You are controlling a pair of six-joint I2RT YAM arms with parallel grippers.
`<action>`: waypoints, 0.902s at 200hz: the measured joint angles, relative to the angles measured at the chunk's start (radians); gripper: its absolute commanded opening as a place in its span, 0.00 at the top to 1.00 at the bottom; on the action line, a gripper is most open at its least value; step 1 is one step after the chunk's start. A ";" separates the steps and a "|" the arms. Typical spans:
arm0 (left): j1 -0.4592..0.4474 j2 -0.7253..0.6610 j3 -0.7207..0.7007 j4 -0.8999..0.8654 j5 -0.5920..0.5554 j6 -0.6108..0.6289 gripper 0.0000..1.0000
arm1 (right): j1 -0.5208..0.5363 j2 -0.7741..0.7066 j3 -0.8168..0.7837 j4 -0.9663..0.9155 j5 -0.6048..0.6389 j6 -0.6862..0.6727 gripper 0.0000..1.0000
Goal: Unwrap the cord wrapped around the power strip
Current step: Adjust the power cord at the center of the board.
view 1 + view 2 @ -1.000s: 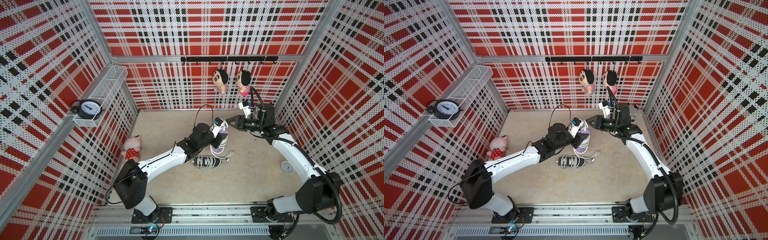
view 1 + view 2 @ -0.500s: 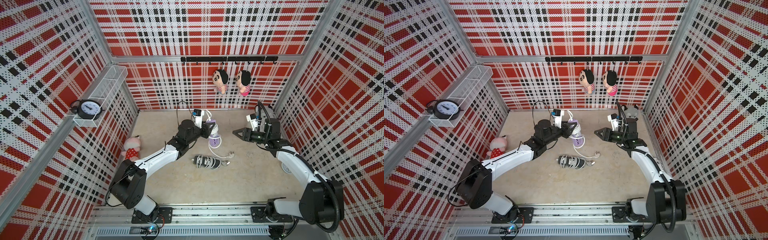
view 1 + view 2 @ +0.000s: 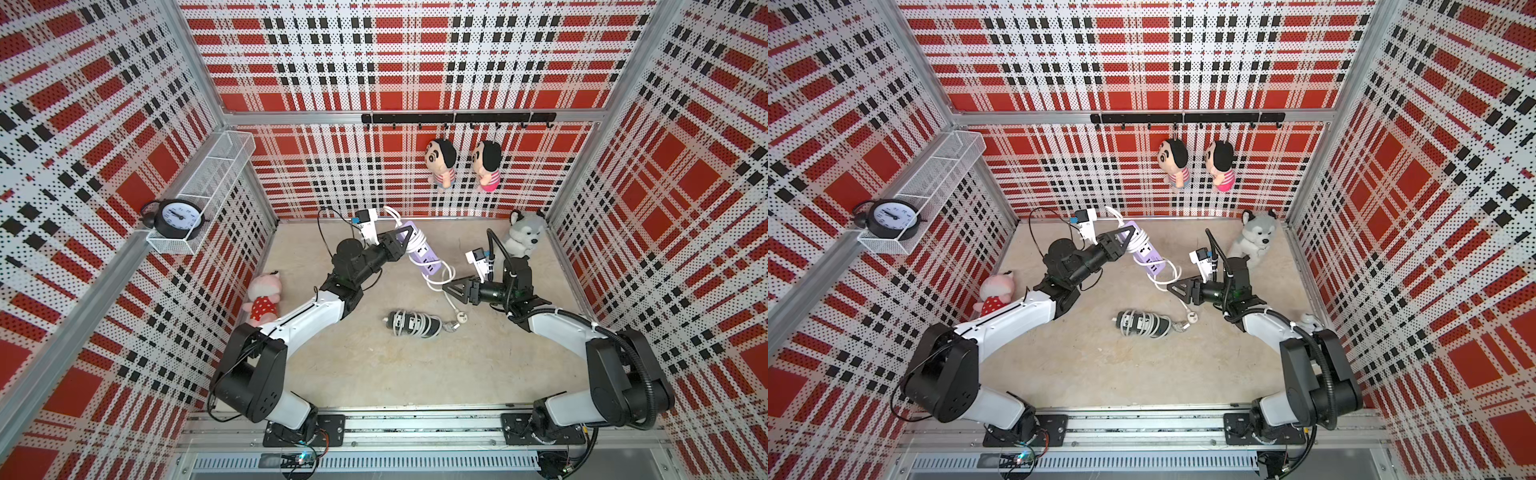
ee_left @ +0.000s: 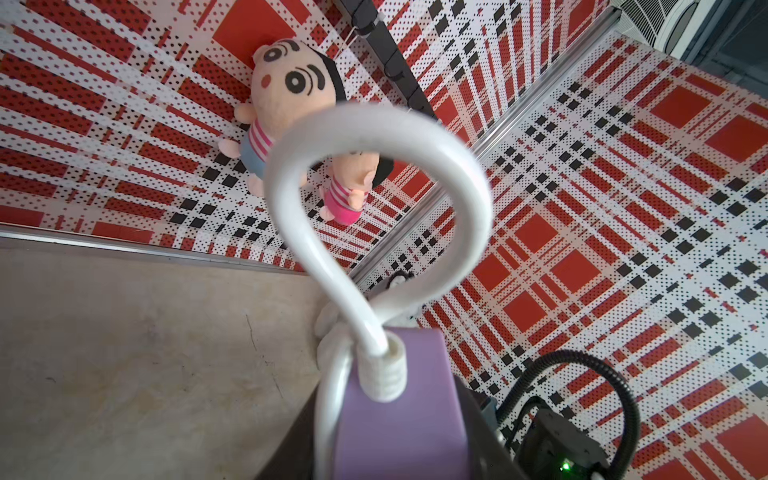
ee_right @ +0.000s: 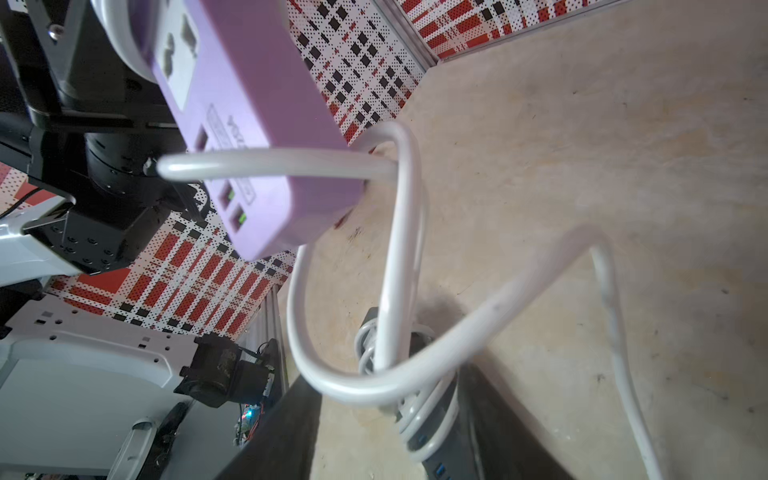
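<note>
Clearly, the purple power strip (image 3: pixel 426 259) is held off the table (image 3: pixel 374 365) by the left claw (image 3: pixel 402 244), which is closed on the body near its cord end. The strip's long axis slants from that claw down toward the right claw (image 3: pixel 449 288), so the free end lies nearest the right arm. Several turns of white cord (image 3: pixel 417 242) wrap the upper half, beside the left claw. A slack loop (image 5: pixel 374 382) drops off the lower end and passes between the right claw's parted jaws, unpinched as far as the wrist view shows. The plug (image 3: pixel 461 317) rests on the table close by. The next unwinding pull probably falls to the right arm, working around that axis.
</note>
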 measured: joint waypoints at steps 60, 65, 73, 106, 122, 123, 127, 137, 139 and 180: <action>0.027 -0.016 -0.027 0.066 0.008 -0.056 1.00 | 0.002 0.082 0.022 0.267 0.014 0.205 0.87; 0.031 -0.018 -0.035 0.074 0.012 -0.065 1.00 | 0.002 0.082 0.028 0.264 0.014 0.207 0.88; 0.041 -0.022 -0.049 0.086 0.020 -0.076 1.00 | 0.002 0.082 0.041 0.250 0.019 0.202 0.92; 0.141 -0.078 -0.095 0.093 0.018 -0.111 1.00 | 0.002 0.068 0.140 0.012 0.105 0.051 0.94; 0.225 -0.118 -0.113 0.103 0.014 -0.137 1.00 | 0.002 0.050 0.190 -0.142 0.183 -0.055 0.94; 0.233 -0.121 -0.114 0.105 0.014 -0.140 1.00 | 0.002 0.049 0.193 -0.149 0.186 -0.060 0.94; 0.254 -0.130 -0.117 0.111 0.014 -0.146 1.00 | 0.002 0.046 0.206 -0.185 0.206 -0.082 0.94; 0.311 -0.150 -0.123 0.129 0.016 -0.170 1.00 | -0.001 0.043 0.235 -0.263 0.254 -0.135 0.95; 0.322 -0.154 -0.123 0.134 0.017 -0.177 1.00 | -0.002 0.043 0.240 -0.277 0.261 -0.143 0.96; 0.486 -0.216 -0.123 0.192 0.050 -0.257 1.00 | -0.076 0.045 0.270 -0.456 0.399 -0.209 0.97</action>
